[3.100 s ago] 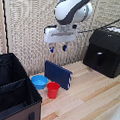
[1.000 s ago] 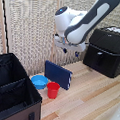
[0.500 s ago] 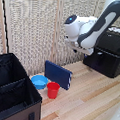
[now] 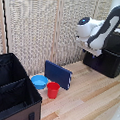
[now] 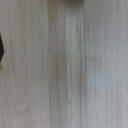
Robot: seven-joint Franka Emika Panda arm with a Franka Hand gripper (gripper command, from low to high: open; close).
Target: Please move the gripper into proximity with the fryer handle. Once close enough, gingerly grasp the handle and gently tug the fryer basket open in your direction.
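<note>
In the exterior view, the boxy matte black fryer (image 4: pixel 107 60) stands at the wooden surface's (image 4: pixel 89 102) far edge, by the slatted wall; its basket (image 4: pixel 102 66) forms the lower part. The handle is not discernible. The arm's (image 4: pixel 105 30) white bulk hides part of the hand; it is open. Open planks lie before the fryer.

The wrist view shows mostly pale, blurred wood grain.

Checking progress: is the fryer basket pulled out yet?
Cannot tell: the arm covers part of the fryer basket, and the fryer handle is not visible.
</note>
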